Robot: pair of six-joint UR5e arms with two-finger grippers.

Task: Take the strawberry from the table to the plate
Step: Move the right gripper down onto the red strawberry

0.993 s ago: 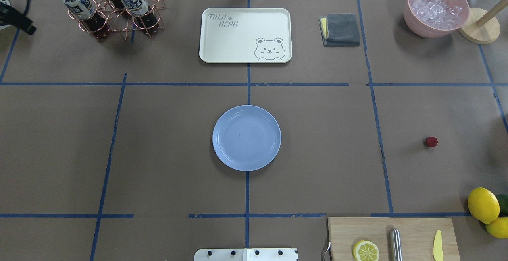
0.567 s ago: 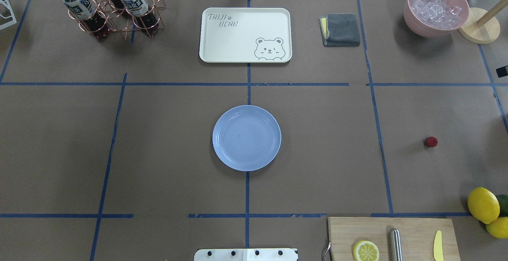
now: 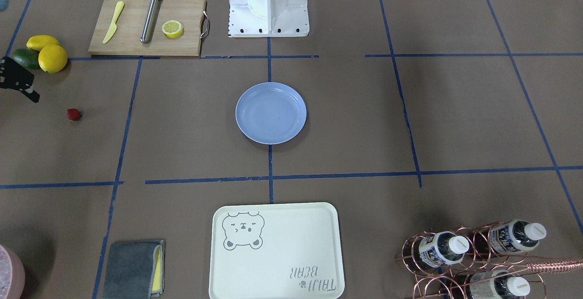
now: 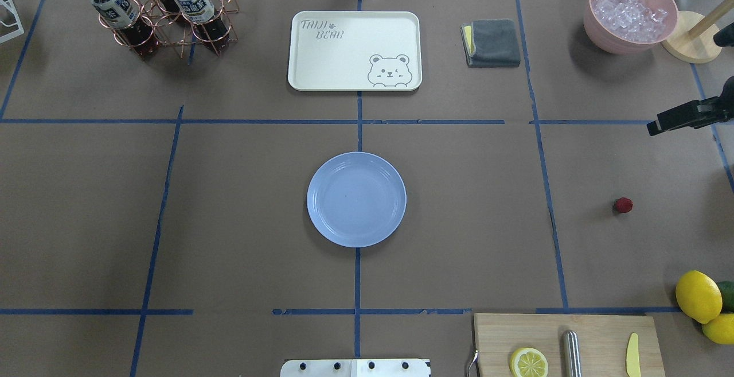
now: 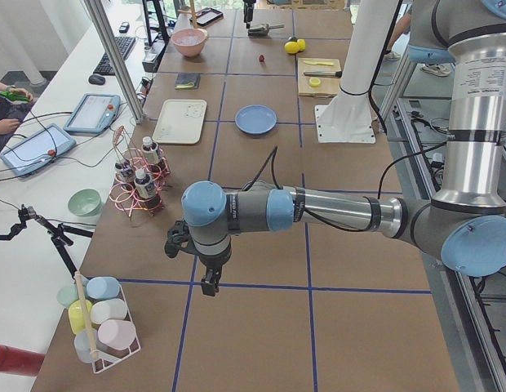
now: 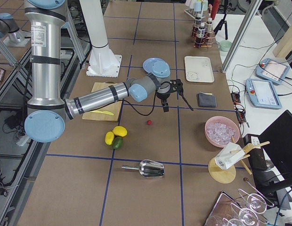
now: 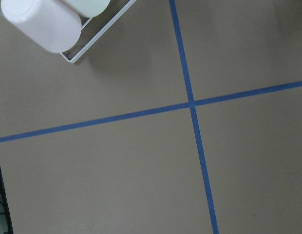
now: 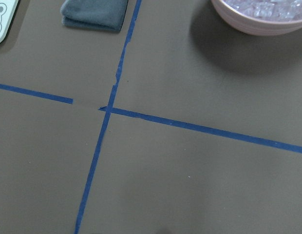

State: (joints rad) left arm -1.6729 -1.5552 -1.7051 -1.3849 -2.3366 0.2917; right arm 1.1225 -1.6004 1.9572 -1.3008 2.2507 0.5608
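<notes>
A tiny red strawberry (image 4: 623, 205) lies on the brown table (image 4: 470, 205) at the right, also seen in the front view (image 3: 73, 114) and the right side view (image 6: 149, 122). The light-blue plate (image 4: 356, 199) sits empty at the table's centre, far left of the berry. My right gripper (image 4: 683, 85) reaches in from the right edge, open and holding nothing, beyond the strawberry and slightly to its right. In the front view it shows at the left edge (image 3: 18, 80). My left gripper (image 5: 210, 279) hangs over the table's left end; I cannot tell whether it is open or shut.
Lemons (image 4: 698, 295) and a cutting board (image 4: 596, 337) with a lemon half lie near the strawberry. A pink bowl of ice (image 4: 629, 12), a grey cloth (image 4: 492, 42), a cream bear tray (image 4: 354, 50) and a bottle rack (image 4: 160, 10) line the far side.
The left gripper has left the overhead view at the upper left. The right gripper has come in from the right edge, moving left. Strawberry and plate have not moved.
</notes>
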